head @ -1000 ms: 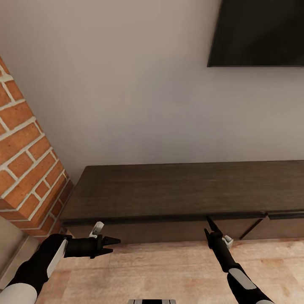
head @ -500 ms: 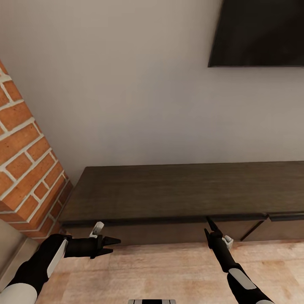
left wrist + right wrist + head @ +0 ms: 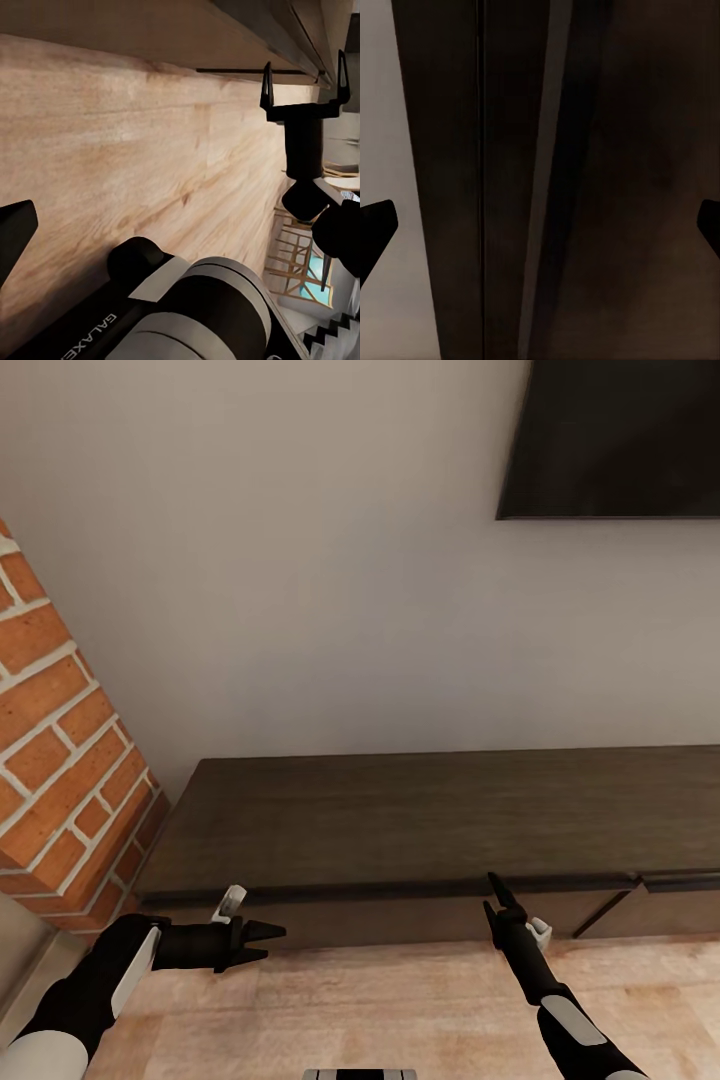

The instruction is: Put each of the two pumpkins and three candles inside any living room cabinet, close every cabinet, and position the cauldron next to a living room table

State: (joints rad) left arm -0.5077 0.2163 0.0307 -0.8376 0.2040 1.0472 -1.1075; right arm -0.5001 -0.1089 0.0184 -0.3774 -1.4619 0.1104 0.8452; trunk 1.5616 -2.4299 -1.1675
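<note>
A rough red brick column stands at the left. The left gripper hovers over pale wood-plank floor, fingers parted and empty. The long, dark, matte wood cabinet runs along the plain grey wall, drawers shut. The right gripper, spread open and empty, points at its front edge. A black screen hangs above.

The cabinet — long, dark brown — spans the lower half of the frame. It stands on the pale wood floor — against the wall.
</note>
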